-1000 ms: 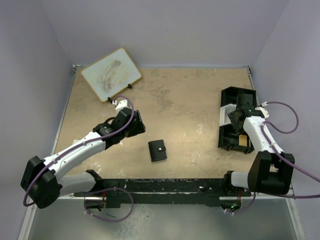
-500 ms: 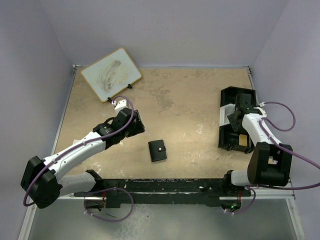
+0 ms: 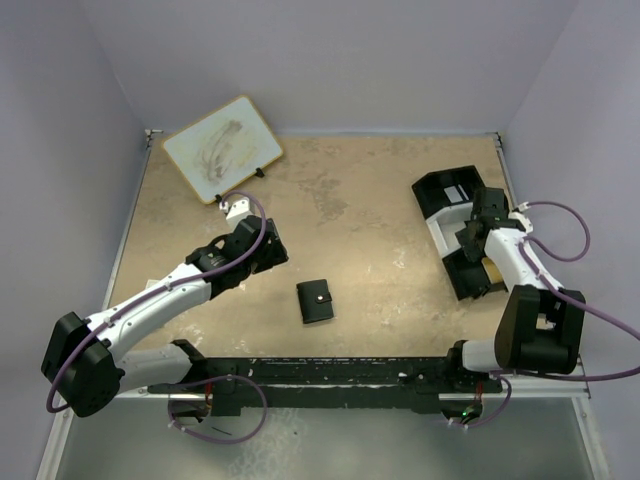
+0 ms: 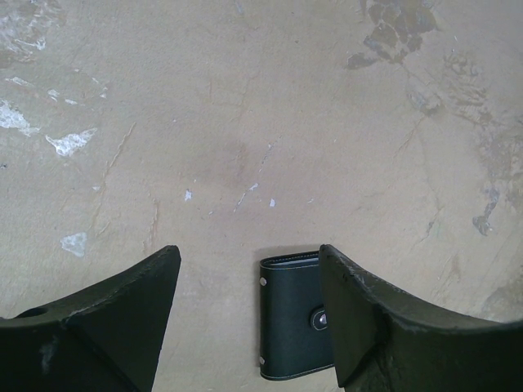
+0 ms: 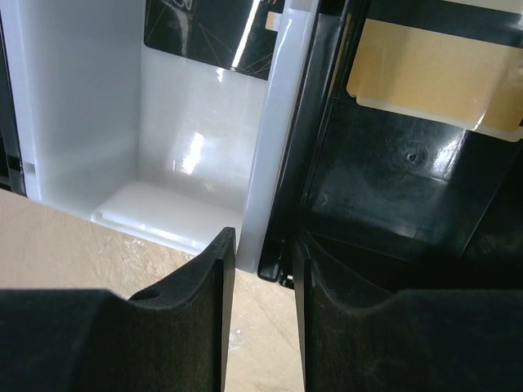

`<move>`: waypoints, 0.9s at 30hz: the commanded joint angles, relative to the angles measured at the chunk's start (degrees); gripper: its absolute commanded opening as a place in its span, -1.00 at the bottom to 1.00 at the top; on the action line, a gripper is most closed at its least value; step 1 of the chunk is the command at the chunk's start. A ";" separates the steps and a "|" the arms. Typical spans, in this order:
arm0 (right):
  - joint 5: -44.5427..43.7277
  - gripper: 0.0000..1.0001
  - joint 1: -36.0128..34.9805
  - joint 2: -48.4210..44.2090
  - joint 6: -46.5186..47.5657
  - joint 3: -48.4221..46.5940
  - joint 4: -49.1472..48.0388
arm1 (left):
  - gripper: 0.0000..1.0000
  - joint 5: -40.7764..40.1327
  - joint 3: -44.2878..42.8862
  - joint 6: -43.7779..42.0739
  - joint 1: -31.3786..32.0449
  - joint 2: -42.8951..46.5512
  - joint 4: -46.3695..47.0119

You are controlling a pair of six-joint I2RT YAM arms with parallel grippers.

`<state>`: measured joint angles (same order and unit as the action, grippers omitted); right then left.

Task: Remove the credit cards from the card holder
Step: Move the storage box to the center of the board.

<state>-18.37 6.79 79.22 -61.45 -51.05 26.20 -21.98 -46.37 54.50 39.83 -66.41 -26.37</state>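
Observation:
The card holder [image 3: 317,301], a closed black wallet with a pale snap stud, lies flat on the table. In the left wrist view it [image 4: 292,322] shows just beyond my open, empty left gripper [image 4: 245,255], partly behind the right finger; a pale edge shows at its top. In the top view the left gripper [image 3: 274,252] hovers up-left of the wallet. My right gripper [image 5: 261,245] is shut on the dividing wall of the black-and-white tray [image 5: 282,139]. A dark glossy card [image 5: 208,28] lies in the tray's white compartment.
The tray [image 3: 432,190] sits slanted at the right side, near the right wall, with the right gripper [image 3: 470,238] on it. A tan flat piece [image 5: 433,73] lies in its black compartment. A white board on a stand [image 3: 222,148] leans at the back left.
The tray has swung round, its far end moving left, with the right gripper clamped on it. The left arm and the wallet have hardly moved.

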 commanded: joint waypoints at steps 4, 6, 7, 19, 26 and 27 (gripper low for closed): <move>3.90 -0.42 -0.08 -2.37 5.33 1.83 -4.61 | 0.32 -1.33 -0.55 1.07 0.13 1.06 1.22; 4.65 -0.43 -0.11 -2.64 6.52 2.18 -5.54 | 0.32 -1.18 -0.52 1.09 0.16 1.10 1.32; 5.11 -0.44 -0.11 -2.67 7.52 2.19 -5.99 | 0.32 -1.14 -0.56 1.13 0.16 1.03 1.32; 17.30 -0.51 -1.08 -0.84 20.57 2.08 -12.14 | 0.32 -0.16 -0.47 1.11 0.14 -0.34 2.12; 21.05 -0.55 -4.98 1.89 26.68 -3.16 -10.03 | 0.32 -0.35 -0.43 1.39 0.13 -0.43 2.19; 21.50 -0.54 -6.03 2.23 27.99 -3.80 -9.58 | 0.32 -0.35 -0.46 1.38 0.08 -0.49 2.20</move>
<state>-2.76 4.01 80.49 -39.00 -50.28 16.93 -21.89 -46.37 54.98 39.83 -66.72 -26.17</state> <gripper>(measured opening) 0.323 0.661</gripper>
